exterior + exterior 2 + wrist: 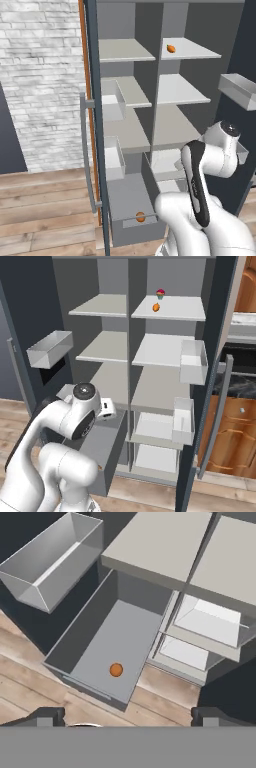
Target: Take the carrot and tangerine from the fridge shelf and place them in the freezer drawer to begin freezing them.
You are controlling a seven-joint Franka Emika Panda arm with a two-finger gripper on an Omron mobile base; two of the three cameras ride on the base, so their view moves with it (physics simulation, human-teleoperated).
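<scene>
i see the tangerine (116,670) low in the frame, inside the pulled-out freezer drawer (95,632). the carrot (171,48) sits on the top fridge shelf (195,50). my gripper (128,716) is released, holding nothing.

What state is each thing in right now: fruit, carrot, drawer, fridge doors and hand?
tangerine: lying loose on the drawer floor, near the front.
carrot: on the top right fridge shelf, not yet moved.
freezer drawer: pulled out, open.
fridge doors: both swung open.
hand: open, empty, above the drawer, fingers apart.
</scene>
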